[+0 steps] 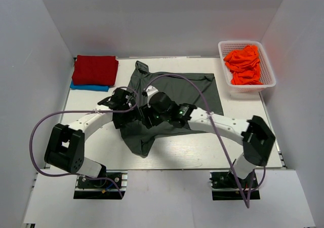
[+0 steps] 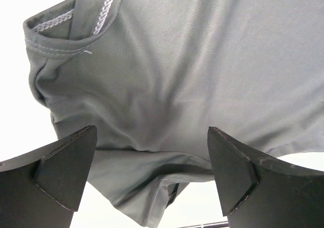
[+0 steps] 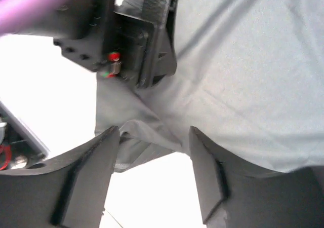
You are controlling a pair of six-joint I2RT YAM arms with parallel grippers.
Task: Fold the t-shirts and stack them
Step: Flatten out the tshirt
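The large charcoal-grey t-shirt (image 1: 188, 90) lies rumpled in the middle of the table, with part of it folded toward the front. Both grippers hover close together over its left part. My left gripper (image 1: 129, 114) is open, and a raised fold of the grey shirt (image 2: 167, 86) sits between its fingers (image 2: 68, 169). My right gripper (image 1: 149, 115) is open over the shirt's hem edge (image 3: 238, 71), with the left gripper's body (image 3: 134, 35) just ahead of it. A folded red shirt (image 1: 95, 69) lies on a blue shirt (image 1: 87, 87) at the back left. The orange shirts (image 1: 245, 64) are piled in the basket.
The white lattice basket (image 1: 251, 87) stands at the back right, on the table's right corner. White walls enclose the table on three sides. A purple cable (image 1: 202, 99) loops over the grey shirt.
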